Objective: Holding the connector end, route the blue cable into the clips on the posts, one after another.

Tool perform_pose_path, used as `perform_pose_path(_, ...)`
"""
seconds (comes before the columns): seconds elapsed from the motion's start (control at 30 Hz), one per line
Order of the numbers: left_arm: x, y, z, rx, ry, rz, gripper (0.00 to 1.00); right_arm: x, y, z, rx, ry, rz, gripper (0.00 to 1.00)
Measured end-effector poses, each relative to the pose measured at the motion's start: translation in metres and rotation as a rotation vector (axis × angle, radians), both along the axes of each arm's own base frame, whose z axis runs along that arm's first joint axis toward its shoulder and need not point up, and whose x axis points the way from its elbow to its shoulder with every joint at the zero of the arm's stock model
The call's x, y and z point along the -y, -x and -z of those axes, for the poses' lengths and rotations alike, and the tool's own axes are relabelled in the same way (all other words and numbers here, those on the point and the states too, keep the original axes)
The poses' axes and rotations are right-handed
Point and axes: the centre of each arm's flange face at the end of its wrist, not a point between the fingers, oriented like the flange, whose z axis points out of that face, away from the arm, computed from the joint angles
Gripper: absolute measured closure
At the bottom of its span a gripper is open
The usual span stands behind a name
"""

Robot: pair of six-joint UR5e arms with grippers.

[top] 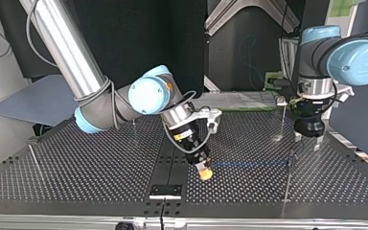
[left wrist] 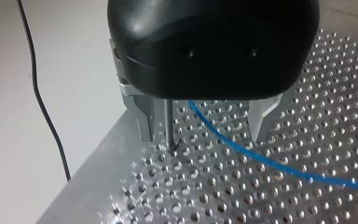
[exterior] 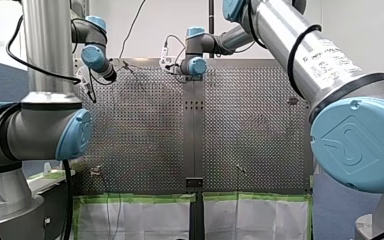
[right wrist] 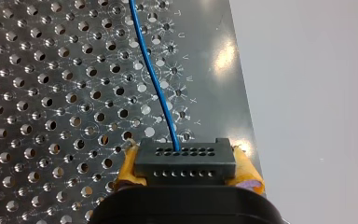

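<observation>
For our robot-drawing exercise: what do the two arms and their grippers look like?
Both arms, my left arm and my right arm, are silver tubes with light-blue joint caps, trailed by black cables. My left gripper has a black housing and metal fingers; my right gripper has yellow pads.

The front view is evenly bright, with a white wall (exterior: 145, 30) behind and a soft sheen down the table (exterior: 145, 125). The top view is dimmer: a black backdrop (top: 139, 38), a dark table, and a long highlight on the upper side of the right arm (top: 62, 43), lit from above. In the right wrist view a white glare patch sits near the table's edge and the holes' rims glint. In the left wrist view the left gripper (left wrist: 209, 140) is dark and shades the table beneath it
</observation>
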Motion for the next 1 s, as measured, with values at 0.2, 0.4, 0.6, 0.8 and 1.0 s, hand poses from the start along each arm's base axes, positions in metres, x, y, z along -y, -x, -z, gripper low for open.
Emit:
perform_pose_path(0.2,0.005,0.021,-0.014,-0.008,-0.008,-0.017,0.00,0.000,0.000,0.001,-0.001,-0.004,0.000,1.00)
perform_pose_path(0.4,0.017,0.041,-0.030,0.003,-0.032,0.003,0.00,0.000,0.001,0.001,-0.006,-0.009,0.000,1.00)
perform_pose_path(0.6,0.029,0.046,-0.037,0.028,-0.069,0.038,0.00,0.003,0.003,0.002,-0.007,-0.013,0.006,1.00)
perform_pose_path(0.8,0.037,0.044,-0.040,0.063,-0.124,0.073,0.00,0.003,0.003,0.002,-0.007,-0.015,0.009,1.00)
perform_pose_path(1.0,0.040,0.044,-0.041,0.069,-0.175,0.080,0.00,0.002,0.004,0.004,-0.017,-0.022,0.009,1.00)
